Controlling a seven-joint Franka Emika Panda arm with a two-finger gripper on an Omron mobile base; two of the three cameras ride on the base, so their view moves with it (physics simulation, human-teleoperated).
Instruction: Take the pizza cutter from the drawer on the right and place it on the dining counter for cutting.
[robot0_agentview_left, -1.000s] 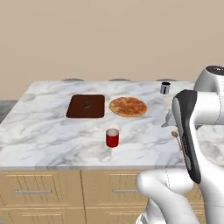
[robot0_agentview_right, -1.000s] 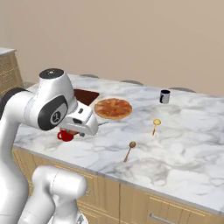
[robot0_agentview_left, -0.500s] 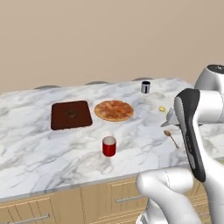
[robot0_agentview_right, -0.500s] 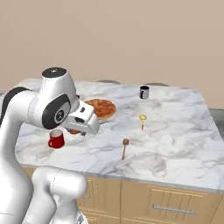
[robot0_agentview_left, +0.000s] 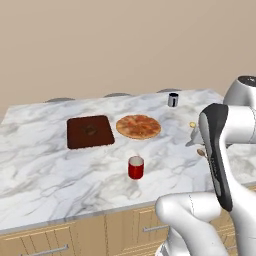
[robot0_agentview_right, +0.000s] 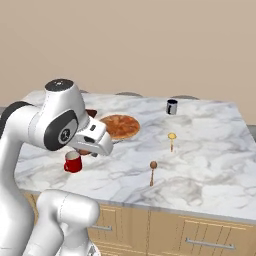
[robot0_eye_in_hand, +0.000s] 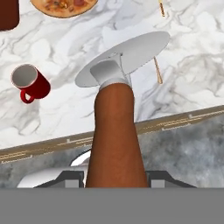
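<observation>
The pizza cutter (robot0_eye_in_hand: 114, 127) has a reddish-brown handle and a round steel blade (robot0_eye_in_hand: 131, 54). My gripper (robot0_eye_in_hand: 114, 177) is shut on the handle, one dark tip on each side. The blade points out over the front part of the dining counter (robot0_eye_in_hand: 65, 113), held above the marble and clear of it. In the right base view the hand (robot0_agentview_right: 92, 139) hangs over the counter's near left part (robot0_agentview_right: 210, 165), beside the red mug. Drawer fronts are in view under the counter.
On the counter (robot0_agentview_left: 50, 180) lie a pizza (robot0_agentview_left: 138, 126), a brown board (robot0_agentview_left: 90, 131), a red mug (robot0_agentview_left: 135, 167) and a dark cup (robot0_agentview_left: 173, 99). A wooden spoon and a yellow-headed spoon lie right of the hand. The counter's front edge (robot0_eye_in_hand: 175, 120) runs below the blade.
The whole scene has shifted in both base views, so the base has driven along the counter. The cutter stays gripped, and the things on the counter have not moved.
</observation>
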